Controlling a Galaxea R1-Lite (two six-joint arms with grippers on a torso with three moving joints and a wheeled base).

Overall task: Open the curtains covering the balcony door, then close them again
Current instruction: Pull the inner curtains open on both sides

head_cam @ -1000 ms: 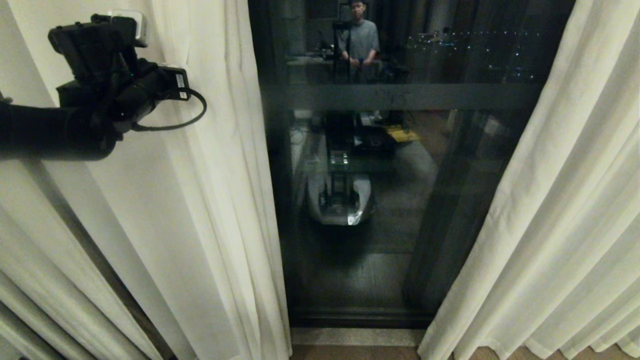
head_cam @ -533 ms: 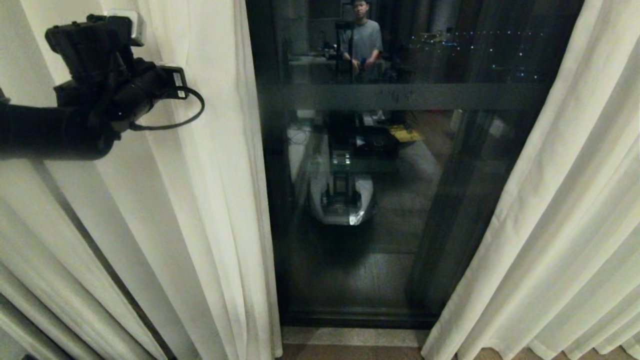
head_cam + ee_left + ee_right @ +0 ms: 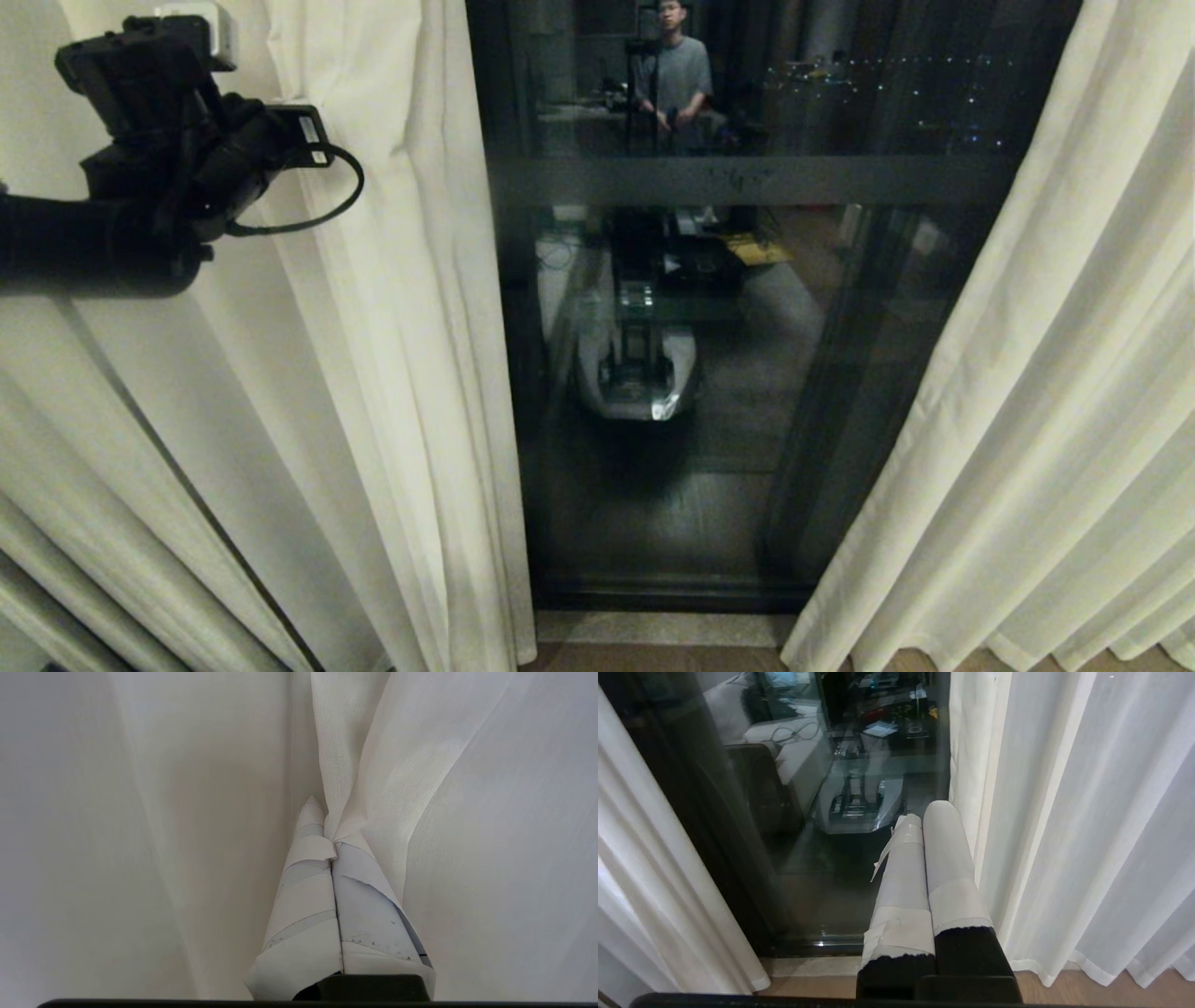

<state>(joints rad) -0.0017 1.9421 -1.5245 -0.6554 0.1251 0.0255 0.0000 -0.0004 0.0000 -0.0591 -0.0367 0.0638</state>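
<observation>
The curtains are two cream pleated panels. The left panel (image 3: 373, 327) and the right panel (image 3: 1027, 420) hang apart, baring the balcony door (image 3: 747, 420), dark glass with a frosted band. My left arm (image 3: 168, 159) reaches in high at the left, against the left panel. In the left wrist view, the left gripper (image 3: 327, 833) is shut, its taped tips pinching a fold of that panel (image 3: 467, 812). My right gripper (image 3: 927, 812) hangs low and shut with nothing in it, beside the inner edge of the right panel (image 3: 1087, 835) and in front of the door glass (image 3: 761, 835).
A pale stone threshold (image 3: 653, 627) runs under the door, with wooden floor (image 3: 1064, 984) before it. The glass mirrors my own base (image 3: 635, 364) and a person (image 3: 677, 70) standing behind me. Both panels' hems reach the floor.
My left arm has shifted a little to the left and upward in the head view, still pinching the fold of the left panel. The right arm has stayed still.
</observation>
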